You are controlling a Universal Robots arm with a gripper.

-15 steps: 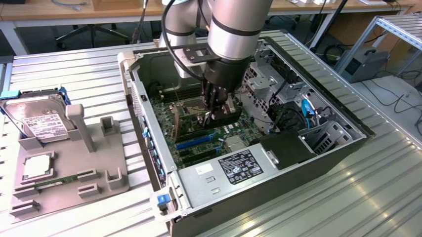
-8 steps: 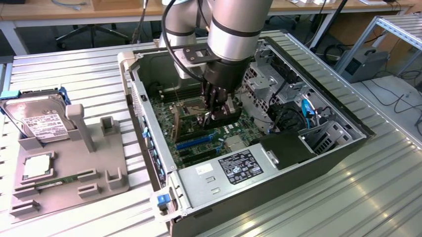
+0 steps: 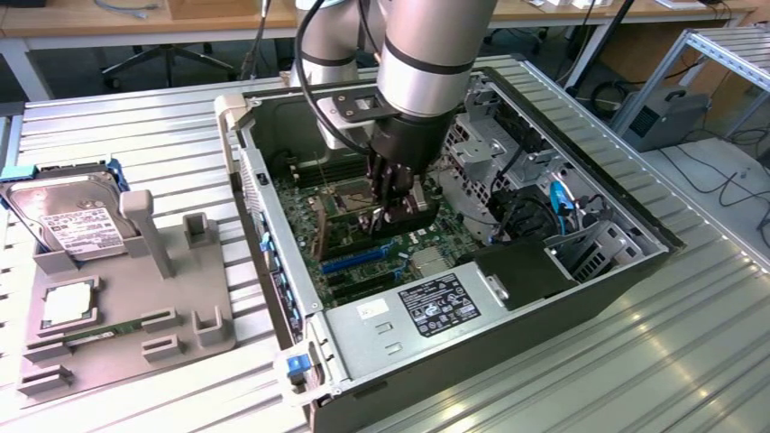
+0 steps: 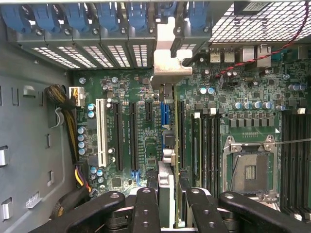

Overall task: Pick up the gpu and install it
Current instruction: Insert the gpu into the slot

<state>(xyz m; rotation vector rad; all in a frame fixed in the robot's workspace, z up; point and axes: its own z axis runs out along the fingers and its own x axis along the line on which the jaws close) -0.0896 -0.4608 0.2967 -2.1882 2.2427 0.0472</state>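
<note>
Grey plastic holder (image 3: 132, 334) lies on the ribbed metal worktop (image 3: 578, 361) at the exterior view's left, carrying a hard drive (image 3: 72, 221) and a memory stick (image 3: 103, 332). To its right stands the open computer case (image 3: 361, 338). Inside it, the gripper (image 3: 388, 209) is clenched on the card (image 4: 167, 160), held upright on edge over the green motherboard (image 4: 243, 111), its silvery bracket (image 4: 166, 53) against the rear slots.
</note>
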